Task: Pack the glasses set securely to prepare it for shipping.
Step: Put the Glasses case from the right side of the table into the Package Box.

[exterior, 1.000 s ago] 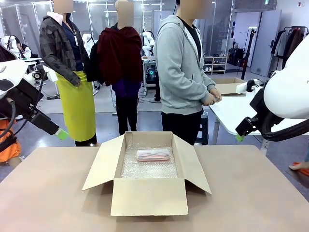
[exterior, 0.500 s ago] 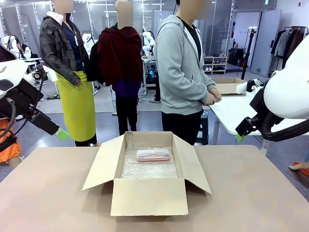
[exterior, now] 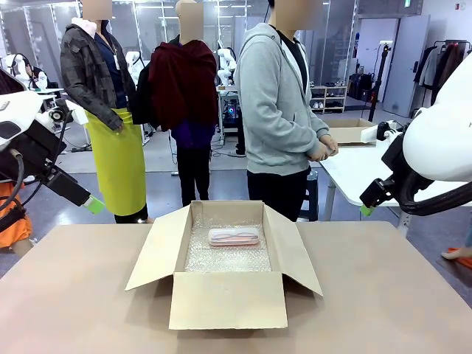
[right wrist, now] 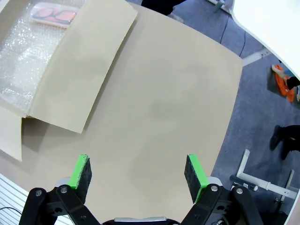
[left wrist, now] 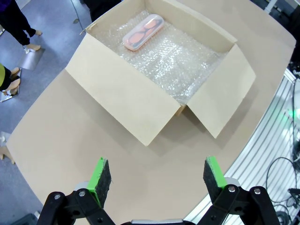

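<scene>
Inside the open cardboard box point(exterior: 227, 299), the pink glasses case point(exterior: 234, 237) lies flat on the bubble wrap point(exterior: 221, 259) that lines the bottom. It sits in the far half of the box, close to the far wall and roughly midway between the side walls. Its long axis runs left to right across the surface point(exterior: 74, 295), parallel to that far wall, so its rounded ends point toward the two side walls. The clear lid faces up, and pink frames show through it. In the left wrist view the case runs on a slant, from lower left to upper right of the picture.

All four flaps of the box are folded outward. The front flap hangs down toward the robot's side, and the side flaps slope down and away.

Up off the surface's left edge hangs the left pincer point(left wrist: 157, 174). Its green pads point(left wrist: 101, 176) are spread wide apart with nothing between them, and they look down on bare tabletop beside the box. The right pincer point(right wrist: 137, 172) hangs off the right side, likewise spread wide and empty over bare surface. Both are well apart from the box and the case.

Beyond the far edge stands a person in a grey hoodie point(exterior: 276, 110), hands point(exterior: 322, 150) clasped together at waist height.
</scene>
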Motion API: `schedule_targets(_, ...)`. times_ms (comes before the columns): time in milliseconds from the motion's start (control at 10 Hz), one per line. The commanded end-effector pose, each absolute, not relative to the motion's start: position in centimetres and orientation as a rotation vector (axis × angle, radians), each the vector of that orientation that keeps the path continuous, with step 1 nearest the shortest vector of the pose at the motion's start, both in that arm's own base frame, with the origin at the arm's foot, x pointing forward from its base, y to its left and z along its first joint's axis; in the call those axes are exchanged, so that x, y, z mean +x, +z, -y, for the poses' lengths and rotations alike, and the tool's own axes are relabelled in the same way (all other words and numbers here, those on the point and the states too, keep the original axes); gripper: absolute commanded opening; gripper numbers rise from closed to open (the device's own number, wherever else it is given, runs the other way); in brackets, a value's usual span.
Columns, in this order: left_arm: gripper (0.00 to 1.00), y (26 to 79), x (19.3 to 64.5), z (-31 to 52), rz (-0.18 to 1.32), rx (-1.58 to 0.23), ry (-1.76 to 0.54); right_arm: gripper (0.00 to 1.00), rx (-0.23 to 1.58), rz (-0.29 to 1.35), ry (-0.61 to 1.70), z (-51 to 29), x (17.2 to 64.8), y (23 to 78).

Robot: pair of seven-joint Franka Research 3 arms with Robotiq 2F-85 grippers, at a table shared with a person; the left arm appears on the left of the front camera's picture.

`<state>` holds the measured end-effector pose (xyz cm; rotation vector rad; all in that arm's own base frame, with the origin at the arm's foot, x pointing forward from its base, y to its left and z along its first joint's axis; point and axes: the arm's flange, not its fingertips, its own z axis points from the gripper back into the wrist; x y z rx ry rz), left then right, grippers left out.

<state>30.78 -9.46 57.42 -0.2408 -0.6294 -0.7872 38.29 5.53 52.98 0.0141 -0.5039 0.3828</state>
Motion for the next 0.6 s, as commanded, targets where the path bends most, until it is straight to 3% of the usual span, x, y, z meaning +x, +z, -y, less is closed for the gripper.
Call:
schedule_targets(0, 1.0, 57.39, 30.83, 9.33, 0.649, -0.247, -0.797, 1.0, 0.011, 0.505, 0.392, -5.46, 38.46, 53.07)
schedule_targets(500, 1.0, 57.39, 30.83, 9.33, 0.649, -0.247, -0.797, 1.0, 0.011, 0.505, 0.392, -5.46, 38.46, 53.07)
